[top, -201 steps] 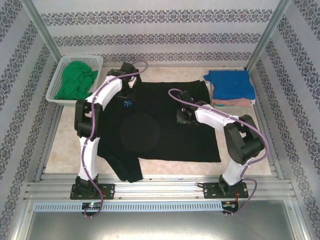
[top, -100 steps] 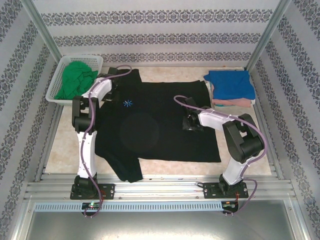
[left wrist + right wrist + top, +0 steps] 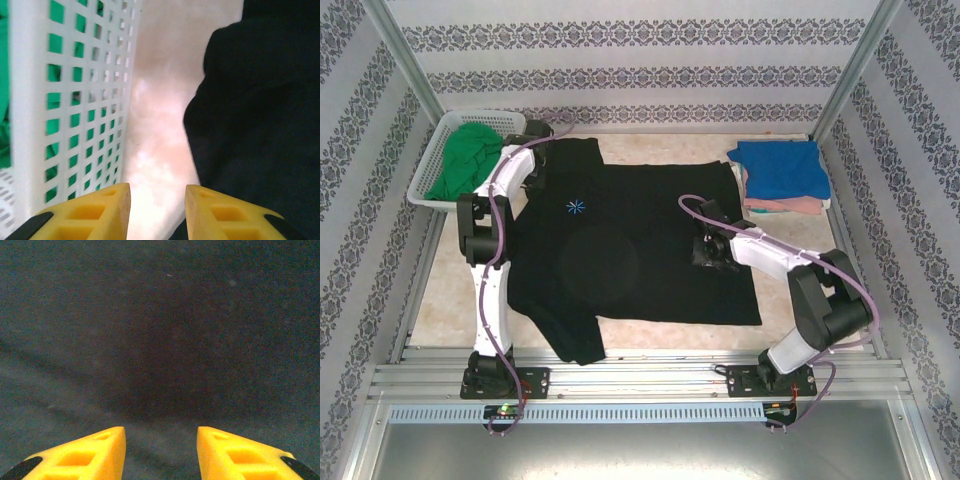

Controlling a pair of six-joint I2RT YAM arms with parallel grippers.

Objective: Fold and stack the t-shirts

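**A:** What is the setting?

**B:** Walls papered in bands of pattern close in three sides of a pale, marbled table.

**A:** Start at the left gripper.

**B:** The left gripper has its yellow fingers moderately apart with nothing between them. It is over a bare strip of table. The white basket wall is on one side and the edge of the black t-shirt on the other. From above, it sits at the far left, between the basket and the shirt's far corner.

**A:** And the right?

**B:** The right gripper is also parted, with a gap and no fold of cloth in it. Black cloth lies under it. I can't tell whether the tips touch it. From above, it is over the shirt's right half.

**A:** Where are the shirts?

**B:** The black t-shirt lies spread flat across the middle, with its small light-blue mark toward the left. The green t-shirt is bunched in the basket and shows through the lattice. The blue t-shirt lies folded on the pink t-shirt at the far right, just beside the black one's corner.
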